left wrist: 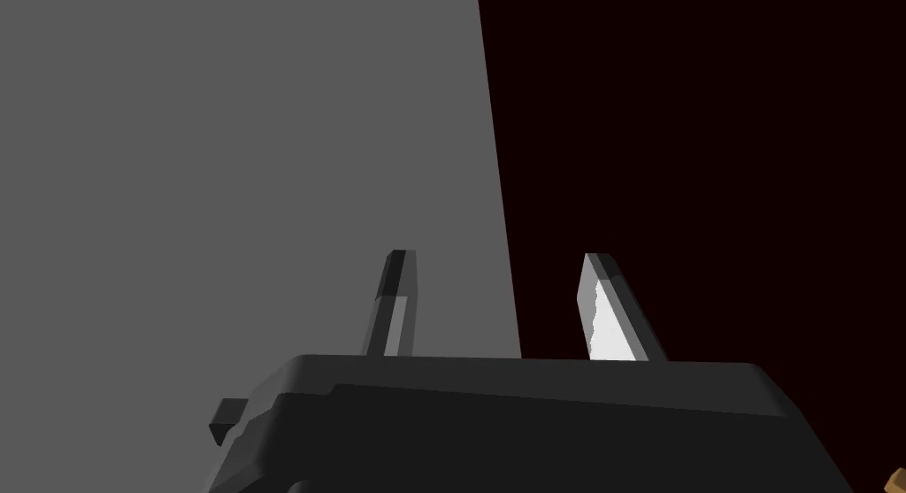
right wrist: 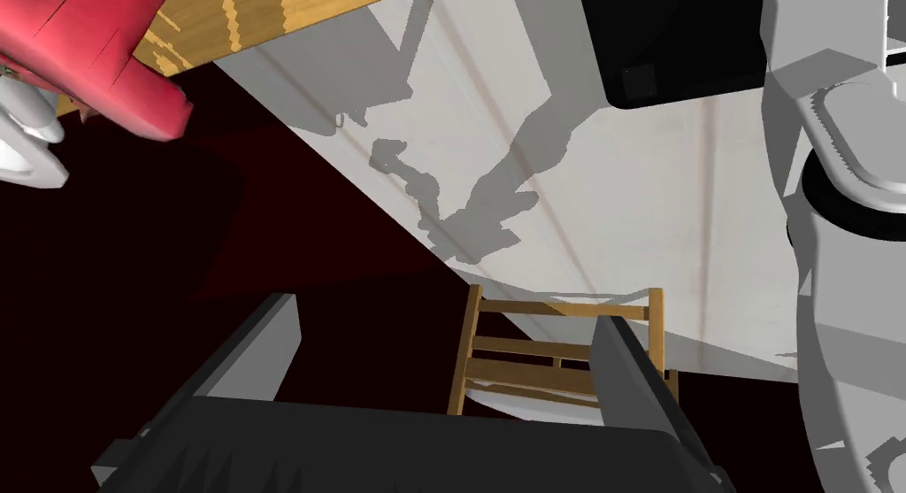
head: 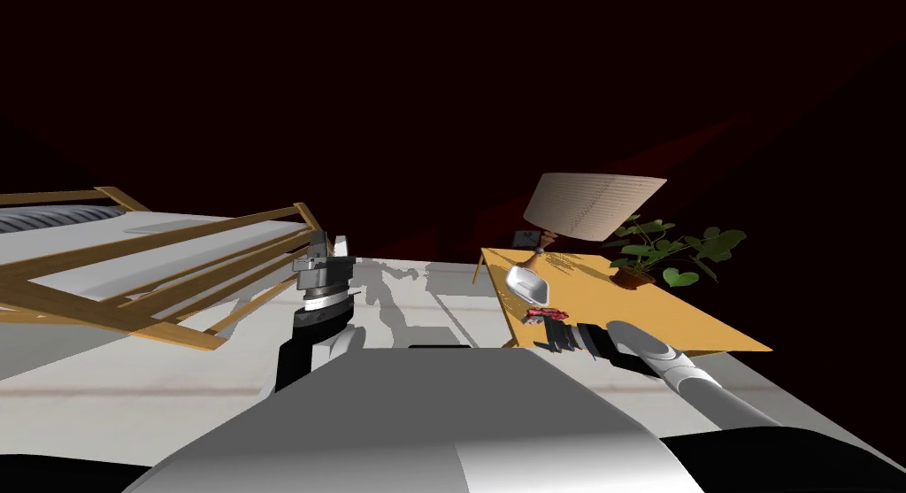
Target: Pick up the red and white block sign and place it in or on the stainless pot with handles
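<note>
Pot (head: 528,284): silvery, on the wooden table (head: 672,315) to the right, near the table's left edge and about mid-depth. It sits slanted toward me, and I can't tell what, if anything, is inside. Red sign (head: 546,314) lies on the tabletop just on the near side of the pot, close to the table's near-left corner. I can't tell whether the two touch. Right gripper (right wrist: 444,309) is at that same near corner, arm coming in from the near right. Its fingers (right wrist: 276,337) are spread wide with nothing between them. In the right wrist view the sign (right wrist: 88,54) is off to one side of the fingers and beyond their tips, not in the gap. A white piece beside the sign may be part of it, can't confirm. The table's front edge (right wrist: 265,19) runs just past the sign. Further back on the table are a lamp (head: 593,204) with a wide pale shade at the far left and a leafy plant (head: 664,249) to its right, both well clear of the sign. Left gripper (left wrist: 497,266) is raised up left of centre, fingers parted and holding nothing. The wooden bed frame (head: 177,275) takes the left side. A white floor (head: 425,293) lane lies open between the bed frame and the table's left edge, running to the dark red wall (head: 442,116) at the far end.
</note>
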